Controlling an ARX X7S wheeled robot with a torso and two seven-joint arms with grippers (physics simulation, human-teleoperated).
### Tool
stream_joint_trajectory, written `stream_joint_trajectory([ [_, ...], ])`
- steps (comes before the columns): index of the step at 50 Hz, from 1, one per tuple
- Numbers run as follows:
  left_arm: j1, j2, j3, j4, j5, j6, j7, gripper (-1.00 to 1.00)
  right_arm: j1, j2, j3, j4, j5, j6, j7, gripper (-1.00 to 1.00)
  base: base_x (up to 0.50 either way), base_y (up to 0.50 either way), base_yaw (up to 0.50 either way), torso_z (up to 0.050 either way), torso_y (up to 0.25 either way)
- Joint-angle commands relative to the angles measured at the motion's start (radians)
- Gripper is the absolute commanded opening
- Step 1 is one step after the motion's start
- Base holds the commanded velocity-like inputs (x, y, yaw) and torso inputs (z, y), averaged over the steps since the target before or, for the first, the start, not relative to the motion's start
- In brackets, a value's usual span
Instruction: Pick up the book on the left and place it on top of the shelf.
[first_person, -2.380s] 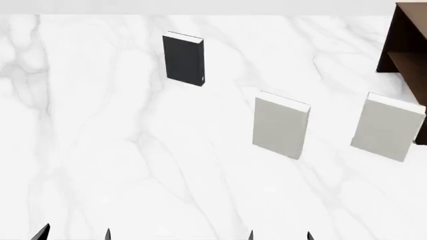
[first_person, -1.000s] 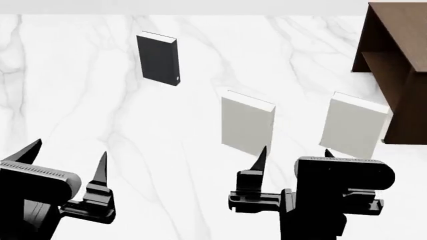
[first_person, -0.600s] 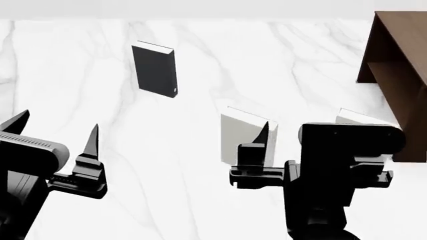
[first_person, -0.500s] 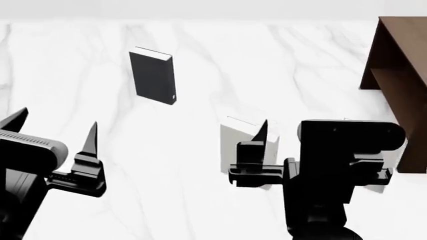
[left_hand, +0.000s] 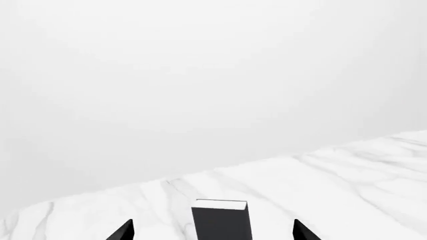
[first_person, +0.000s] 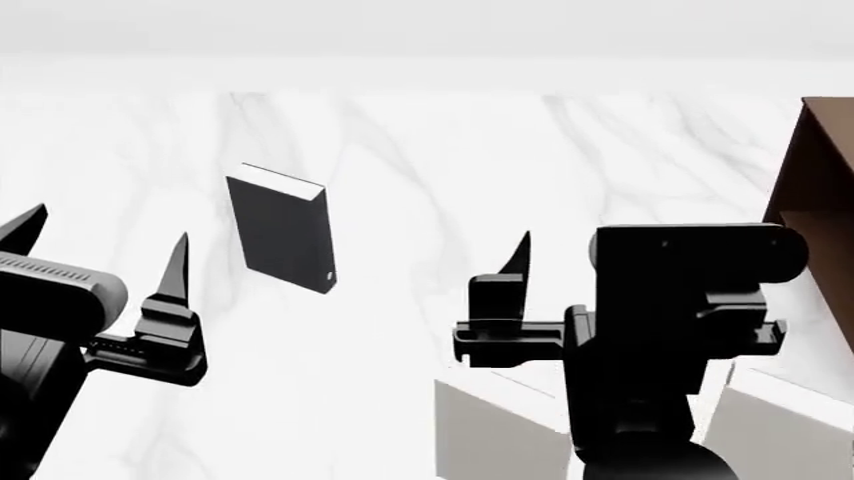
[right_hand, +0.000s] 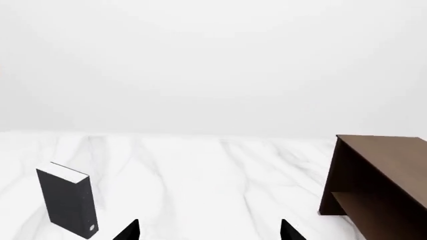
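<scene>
A thin charcoal-black hardcover book with white page edges and a pale dot near one lower corner stands upright on the white marble bench. The dark brown wooden shelf unit stands well apart, at the far right.

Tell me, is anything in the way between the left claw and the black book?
No, nothing visible. The left gripper is open, and only bare marble table lies between it and the black book, which stands upright ahead.

Charcoal-black book with white page edges and a pale dot; two light-grey books; dark brown shelf; white, grey-veined marble table; black grippers.
</scene>
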Motion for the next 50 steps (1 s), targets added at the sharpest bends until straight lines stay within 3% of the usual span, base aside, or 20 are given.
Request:
stream_joint_trajectory([
  [1, -0.005, 0.007, -0.016, 0.004, -0.004, -0.002, 0.005, 1.0, 0.009, 0.0, 0.006, -0.001, -0.003, 0.015, -0.009, 1.0, 0.5, 0.0, 0.0, 0.0, 0.01],
  [44, 0.007, -0.008, -0.007, -0.015, -0.032, 0.029, -0.014, 1.0, -0.011, 0.015, -0.022, 0.032, 0.019, -0.023, 0.0, 1.0, 0.5, 0.0, 0.0, 0.0, 0.001],
  [50, 0.007, -0.011, -0.007, -0.016, -0.036, 0.029, -0.016, 1.0, -0.005, 0.04, -0.072, 0.048, 0.012, 0.003, -0.005, 1.0, 0.07, 0.0, 0.0, 0.0, 0.002],
])
